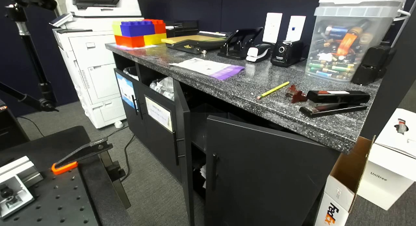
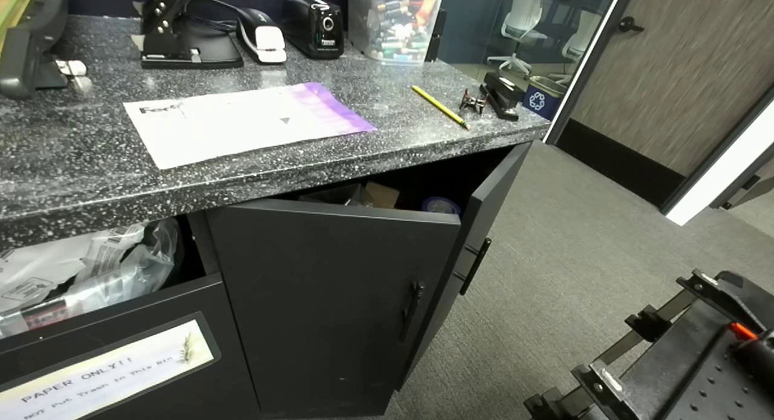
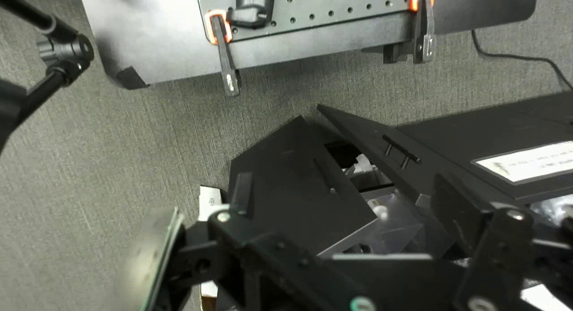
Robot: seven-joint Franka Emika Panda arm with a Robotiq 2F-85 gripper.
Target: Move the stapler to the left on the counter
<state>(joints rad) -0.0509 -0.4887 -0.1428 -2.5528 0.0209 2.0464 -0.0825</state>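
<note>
The black stapler (image 1: 338,97) lies on the right end of the dark grey speckled counter (image 1: 234,87) in an exterior view. Its top arm is raised apart from its flat base. It also shows in an exterior view near the counter's far right corner (image 2: 503,96), on the same counter (image 2: 66,142). In the wrist view the stapler is out of view. My gripper (image 3: 351,200) shows in the wrist view with its two fingers wide apart and nothing between them. Open cabinet doors lie beyond the fingers. The gripper is not in view in either exterior view.
A small reddish-brown item (image 1: 296,94) and a yellow pencil (image 1: 273,90) lie beside the stapler. A battery bin (image 1: 352,40) stands behind. A white-purple envelope (image 1: 208,67) lies further left. Two cabinet doors (image 1: 260,167) stand ajar below the edge. Boxes (image 1: 377,174) stand at the right.
</note>
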